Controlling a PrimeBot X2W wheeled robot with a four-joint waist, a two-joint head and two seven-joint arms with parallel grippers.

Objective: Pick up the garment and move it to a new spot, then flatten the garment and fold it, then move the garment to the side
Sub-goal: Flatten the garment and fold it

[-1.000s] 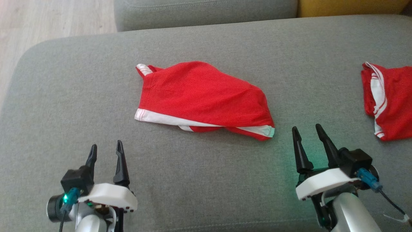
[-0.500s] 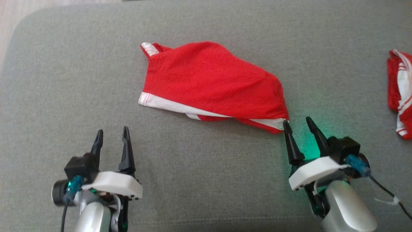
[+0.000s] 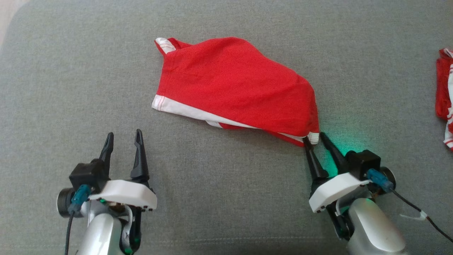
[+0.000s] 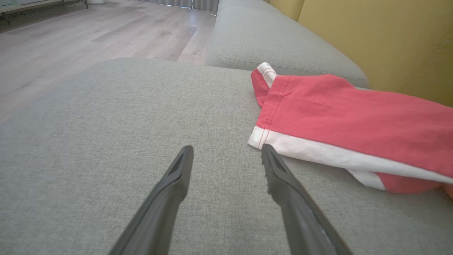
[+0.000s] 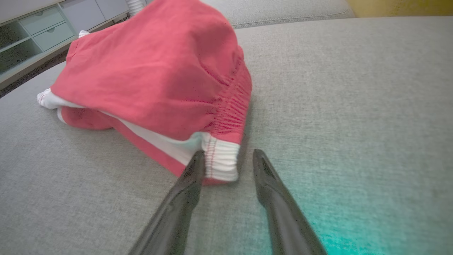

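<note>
Straddling white corner of garment [image 3: 233, 85] with right hand [image 3: 313, 137], fingers spread, not yet pinching | lying on grey cushion [image 3: 226, 184], long axis running ahead-left from right hand | left hand [image 3: 124, 133] spread, empty, farther off

Well off to the right of the right gripper [image 3: 313, 138], we see a second red-and-white garment [image 3: 445, 102] cut by the picture's edge, so we cannot tell its kind. Just ahead of that gripper's fingertips, the red shorts [image 3: 233, 85] lie doubled over themselves. Their lower layers are hidden, apart from a white band and a red strip along the near edge. Seen from the left gripper [image 4: 226, 147], the shorts run off the frame to its right. Beyond the shorts in the right wrist view, a drawer unit [image 5: 33, 30] is blurred and cropped.
</note>
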